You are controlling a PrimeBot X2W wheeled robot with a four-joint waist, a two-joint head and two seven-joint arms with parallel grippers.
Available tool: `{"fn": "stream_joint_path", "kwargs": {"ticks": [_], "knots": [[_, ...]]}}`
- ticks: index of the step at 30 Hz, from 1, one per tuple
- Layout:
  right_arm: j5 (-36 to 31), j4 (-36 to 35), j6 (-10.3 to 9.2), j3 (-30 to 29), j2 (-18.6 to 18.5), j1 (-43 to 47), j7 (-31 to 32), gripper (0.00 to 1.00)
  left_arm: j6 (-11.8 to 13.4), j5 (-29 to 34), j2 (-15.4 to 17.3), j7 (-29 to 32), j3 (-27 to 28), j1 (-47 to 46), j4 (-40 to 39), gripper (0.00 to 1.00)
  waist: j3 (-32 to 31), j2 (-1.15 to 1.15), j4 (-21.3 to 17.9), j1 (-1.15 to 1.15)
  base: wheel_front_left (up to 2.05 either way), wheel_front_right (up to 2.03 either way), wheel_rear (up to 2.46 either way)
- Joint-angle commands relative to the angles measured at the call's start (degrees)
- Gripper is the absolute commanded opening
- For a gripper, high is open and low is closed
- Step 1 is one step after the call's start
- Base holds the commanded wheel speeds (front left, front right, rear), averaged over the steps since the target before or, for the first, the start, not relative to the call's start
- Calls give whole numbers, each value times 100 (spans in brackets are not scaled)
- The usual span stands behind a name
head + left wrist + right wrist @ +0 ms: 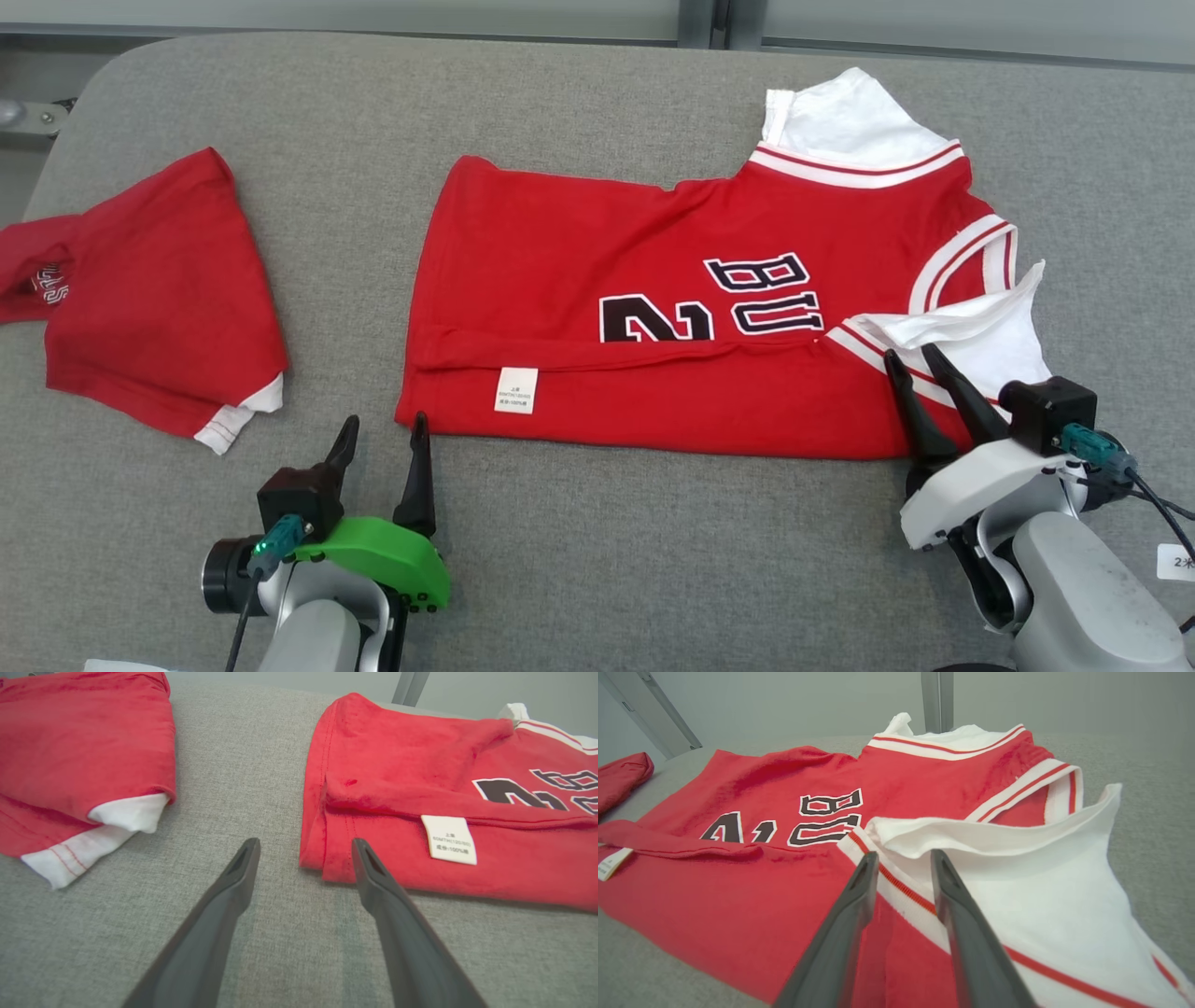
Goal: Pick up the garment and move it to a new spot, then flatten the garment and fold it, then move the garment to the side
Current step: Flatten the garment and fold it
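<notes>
The soft, light shirt (pixel 653 271) lies half-folded just ahead of both grippers; our left gripper (pixel 385 425) gapes beside its near hem corner; our right gripper (pixel 911 353) sits nearly together over the sleeve seam, pinching or not we cannot tell; we judge those limp edges best to grasp.

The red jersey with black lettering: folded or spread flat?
Partly folded: the red jersey with black lettering has its near edge turned over the number, white care label showing.

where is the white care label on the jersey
In the head view the white care label sits on the red jersey, near its folded lower-left edge, just up and right of the open left gripper.
</notes>
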Motion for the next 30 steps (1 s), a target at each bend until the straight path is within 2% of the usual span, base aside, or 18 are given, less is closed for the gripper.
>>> {"fn": "stream_joint_path", "kwargs": {"ticks": [1, 4, 5, 6, 7, 11, 12, 13, 14, 17, 21, 30], "knots": [[7, 61, -9, -13, 36, -89, -16, 53, -22, 40, 20, 1, 6, 16, 7, 100, 9, 0, 6, 0, 0, 0, 0], [-20, 256, -9, -77, 85, -267, -16, 46, -40, 44, 20, 1, -21, -45, -5, 100, 39, 0, 39, 0, 0, 0, 0], [-39, 329, -9, -107, 106, -325, -16, 39, -48, 41, 20, 1, -38, -66, -8, 100, 50, 0, 63, 0, 0, 0, 0], [-46, 381, -9, -168, 143, -407, -16, 24, -55, 36, 20, 1, -56, -86, -11, 100, 58, 0, 85, 0, 0, 0, 0], [-68, 453, -9, -203, 171, -487, -16, 0, -64, 29, 20, 1, -71, -108, -12, 100, 65, 0, 107, 0, 0, 0, 0], [-184, 770, -9, -368, 262, -850, -16, 0, -89, 19, 20, 1, -141, -118, -26, 100, 84, 0, 184, 0, 0, 0, 0], [-216, 876, -9, -398, 303, -948, -16, 20, -83, 21, 20, 1, -154, -109, -22, 100, 84, 0, 199, 0, 0, 0, 0], [-249, 997, -9, -441, 334, -1056, -16, 88, -84, 20, 20, 1, -170, -101, -16, 100, 85, 0, 213, 0, 0, 0, 0], [-291, 1155, -9, -485, 357, -1149, -16, 100, -88, 23, 19, 1, -184, -96, -9, 100, 82, 0, 227, 0, 0, 0, 0], [-395, 1289, -9, -611, 439, -1428, -16, 100, -80, -19, 20, 1, -223, -115, -8, 100, 83, 0, 266, 0, 0, 0, 0], [-442, 1118, -9, -737, 444, -1314, -16, 100, -68, -71, 19, 1, -261, -143, -79, 100, 69, 0, 274, 0, 0, 0, 0], [-342, 265, -9, -1335, 335, -108, -16, 100, -89, -89, 19, 1, -123, -10, 3, 100, -100, 0, -52, 0, 0, 0, 0]]}}
